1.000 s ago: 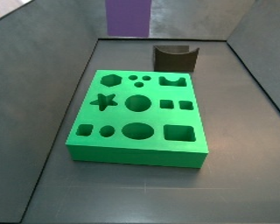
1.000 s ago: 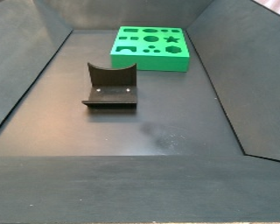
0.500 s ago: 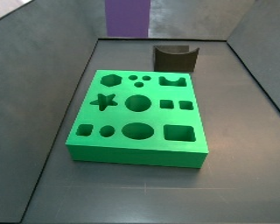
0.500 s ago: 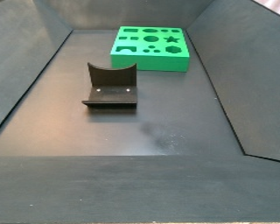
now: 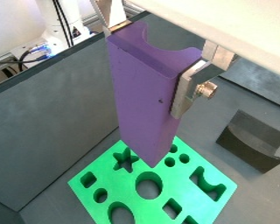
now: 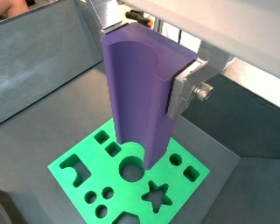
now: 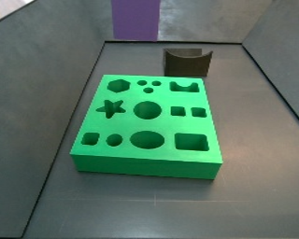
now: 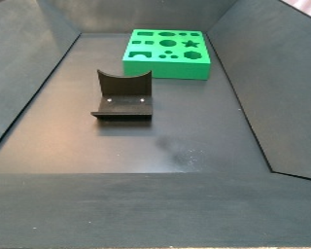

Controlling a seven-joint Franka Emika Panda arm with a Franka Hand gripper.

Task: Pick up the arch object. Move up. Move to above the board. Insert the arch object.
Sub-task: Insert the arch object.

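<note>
above board (image 5: pixel 108 188), tool (image 5: pixel 166 92) half-hidden behind arch object (image 5: pixel 143 87)

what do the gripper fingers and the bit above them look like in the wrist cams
In both wrist views the gripper shows two fingers: one is a flat silver metal plate with a round screw head on its outer face. Above it sits a pale, off-white housing. The other finger is partly hidden, and no cables or markings are visible on it.

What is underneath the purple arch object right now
The green board lies below the purple arch object, which the gripper holds high above it. The star, circles and squares show; holes straight behind the block's lower end are covered, so its exact target can't be seen.
</note>
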